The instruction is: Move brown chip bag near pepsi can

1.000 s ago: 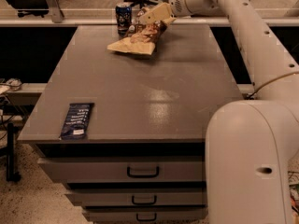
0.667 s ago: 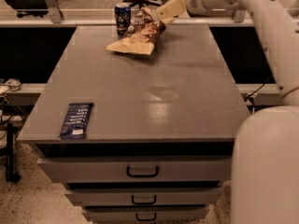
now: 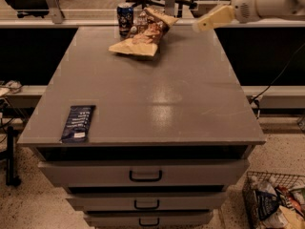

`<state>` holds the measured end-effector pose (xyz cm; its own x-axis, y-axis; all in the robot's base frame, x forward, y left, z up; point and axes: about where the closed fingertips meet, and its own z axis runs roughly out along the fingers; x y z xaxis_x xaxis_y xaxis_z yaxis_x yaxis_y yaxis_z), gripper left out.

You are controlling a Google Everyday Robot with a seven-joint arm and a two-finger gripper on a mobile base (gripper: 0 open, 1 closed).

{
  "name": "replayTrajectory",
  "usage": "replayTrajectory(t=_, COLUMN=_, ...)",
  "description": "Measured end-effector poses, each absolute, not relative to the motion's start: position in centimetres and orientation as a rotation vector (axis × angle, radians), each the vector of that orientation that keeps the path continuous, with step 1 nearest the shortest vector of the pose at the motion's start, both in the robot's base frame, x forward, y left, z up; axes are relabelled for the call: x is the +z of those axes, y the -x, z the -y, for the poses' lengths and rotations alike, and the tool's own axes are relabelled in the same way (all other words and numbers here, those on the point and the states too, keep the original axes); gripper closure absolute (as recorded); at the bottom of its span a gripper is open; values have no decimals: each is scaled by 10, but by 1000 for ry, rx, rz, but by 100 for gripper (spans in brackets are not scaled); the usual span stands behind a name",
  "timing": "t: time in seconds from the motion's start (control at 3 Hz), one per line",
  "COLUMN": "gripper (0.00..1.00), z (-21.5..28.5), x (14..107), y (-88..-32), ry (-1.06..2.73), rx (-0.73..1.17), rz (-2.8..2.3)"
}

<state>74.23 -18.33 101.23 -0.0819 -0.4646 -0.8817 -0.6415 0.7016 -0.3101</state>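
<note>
The brown chip bag [image 3: 143,36] lies crumpled on the far part of the grey cabinet top [image 3: 157,94], its upper end tipped up toward the back edge. The pepsi can [image 3: 125,17] stands upright just left of the bag's upper end, close beside it; I cannot tell whether they touch. My gripper [image 3: 202,23] hangs in the air at the far right edge of the top, to the right of the bag and apart from it. It holds nothing.
A flat dark-blue packet [image 3: 77,123] lies near the front left corner. The cabinet has three drawers with handles [image 3: 145,175] in front. A wire basket [image 3: 276,199] of packets stands on the floor at the lower right. Chairs and a rail stand behind.
My gripper was at the bag's upper end; it has let go and drawn away to the right. The bag stays beside the can.
</note>
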Motion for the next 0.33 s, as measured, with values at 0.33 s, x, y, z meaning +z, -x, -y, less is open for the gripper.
replayTrajectory(t=0.33, gripper=0, z=198, x=995, y=-734, ry=883, rx=180, rz=-1758)
